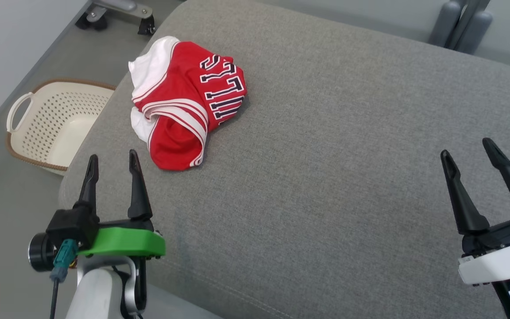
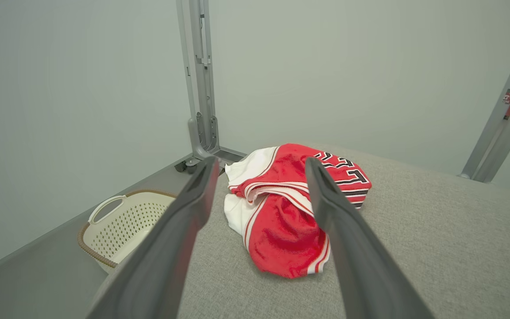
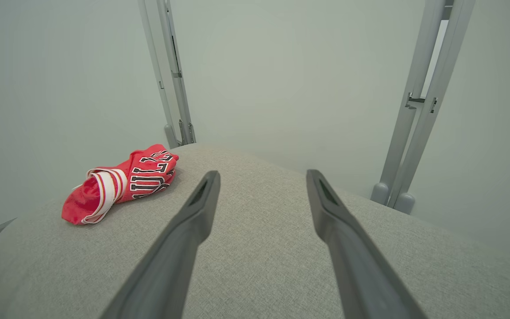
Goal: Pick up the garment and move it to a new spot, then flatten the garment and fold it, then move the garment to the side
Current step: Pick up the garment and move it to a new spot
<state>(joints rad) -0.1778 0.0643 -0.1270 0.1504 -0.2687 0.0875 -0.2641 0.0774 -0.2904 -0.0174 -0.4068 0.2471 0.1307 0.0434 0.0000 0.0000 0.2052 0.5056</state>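
The garment (image 1: 184,102) is a red jersey with white trim and dark lettering, lying crumpled at the far left of the grey cushioned surface (image 1: 326,133). My left gripper (image 1: 112,159) stands open near the front left edge, a short way in front of the garment and apart from it. The left wrist view has the garment (image 2: 281,212) just beyond the open fingers (image 2: 193,208). My right gripper (image 1: 466,147) is open at the front right, far from the garment. From the right wrist the garment (image 3: 117,184) lies at the left, well away.
A cream perforated basket (image 1: 56,124) with a brown rim sits on the floor left of the cushion. Grey metal frame posts (image 3: 419,106) stand behind the cushion. A wheeled frame foot (image 1: 117,13) is at the far left on the floor.
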